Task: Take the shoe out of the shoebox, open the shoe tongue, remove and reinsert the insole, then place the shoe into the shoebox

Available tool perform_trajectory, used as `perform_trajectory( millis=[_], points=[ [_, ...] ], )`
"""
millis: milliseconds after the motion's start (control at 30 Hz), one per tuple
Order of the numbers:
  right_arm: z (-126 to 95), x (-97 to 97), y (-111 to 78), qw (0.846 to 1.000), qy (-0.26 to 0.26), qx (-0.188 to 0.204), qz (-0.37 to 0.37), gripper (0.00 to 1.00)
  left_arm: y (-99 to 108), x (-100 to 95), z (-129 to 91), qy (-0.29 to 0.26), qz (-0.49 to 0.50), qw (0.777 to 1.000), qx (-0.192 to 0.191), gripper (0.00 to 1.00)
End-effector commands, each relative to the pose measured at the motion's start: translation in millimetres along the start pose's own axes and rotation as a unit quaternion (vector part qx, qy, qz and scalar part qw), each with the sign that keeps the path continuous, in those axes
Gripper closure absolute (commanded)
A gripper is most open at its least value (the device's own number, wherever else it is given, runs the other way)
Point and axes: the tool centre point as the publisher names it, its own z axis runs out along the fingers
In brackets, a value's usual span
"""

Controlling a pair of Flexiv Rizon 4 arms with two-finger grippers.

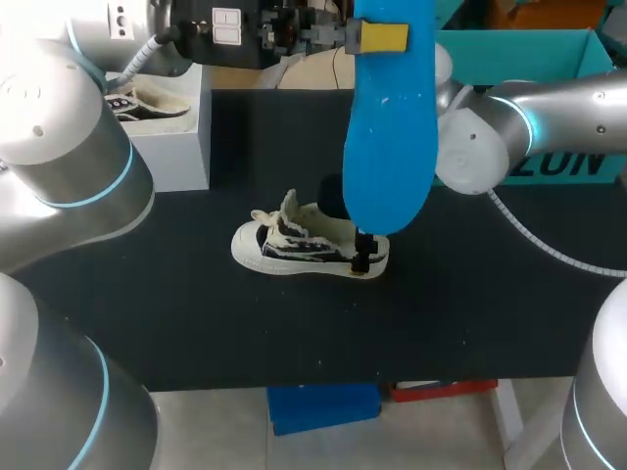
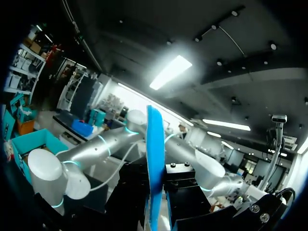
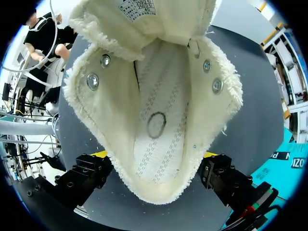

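My left gripper (image 1: 380,36) is clamped on the blue insole (image 1: 389,127) and holds it high above the table (image 1: 196,304). The insole hangs with its broad end down, over the heel of the shoe (image 1: 304,245) and clear of it. In my left wrist view the insole (image 2: 154,168) shows edge-on, pinched between my two black fingers.

The shoe stands upright near the middle of the table, toe toward my left arm's side. My right gripper (image 1: 364,257) is down at its heel. In my right wrist view the heel sits between my fingers, one pressed to each side, so I am gripping the shoe (image 3: 159,120). Only slivers of my yellow tips show past its frayed edge. The tongue (image 3: 144,19) is folded forward and the opening gapes, showing the stitched cream bed inside.

The white shoebox (image 1: 171,147) stands at the table's far left corner, well apart from the shoe, with a second shoe (image 1: 147,103) in it.
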Motion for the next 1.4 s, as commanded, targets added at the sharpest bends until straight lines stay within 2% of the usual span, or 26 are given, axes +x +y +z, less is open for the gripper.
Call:
perform_trajectory(
  millis=[33,233,433,600,733,900,1000,1300,1400],
  points=[
    [8.5,2.1,6.0,0.999,0.0,0.033,0.001,0.0,1.3,0.7,0.2,-0.002,-0.001,1.0,0.0,1.0],
    [9.7,2.3,6.0,0.999,-0.002,0.032,0.0,0.0,1.3,0.7,0.2,-0.002,-0.001,1.0,0.0,1.0],
    [6.5,5.0,3.7,1.0,-0.014,0.003,-0.006,0.0,1.3,0.7,0.2,-0.002,-0.001,1.0,0.0,1.0],
    [-0.3,5.9,5.0,0.998,-0.036,-0.051,-0.016,0.0,1.3,0.7,0.2,-0.002,-0.001,1.0,0.0,1.0],
    [-2.0,1.2,3.9,0.991,-0.058,-0.118,-0.027,0.0,1.3,0.7,0.2,-0.002,-0.001,1.0,0.0,1.0],
    [-1.3,-3.7,5.0,0.973,-0.069,-0.218,-0.032,0.0,1.3,0.7,0.2,-0.002,-0.001,1.0,0.0,1.0],
    [0.3,-5.8,6.4,0.957,-0.074,-0.28,-0.033,0.0,1.3,0.7,0.2,-0.002,-0.001,1.0,0.0,1.0],
    [3.8,-7.5,4.7,0.921,-0.089,-0.378,-0.029,0.0,1.3,0.7,0.2,-0.002,-0.001,1.0,0.0,1.0],
    [5.0,-7.1,4.4,0.915,-0.085,-0.394,-0.033,0.0,1.3,0.7,0.2,-0.002,-0.001,1.0,0.0,1.0]
  ],
)
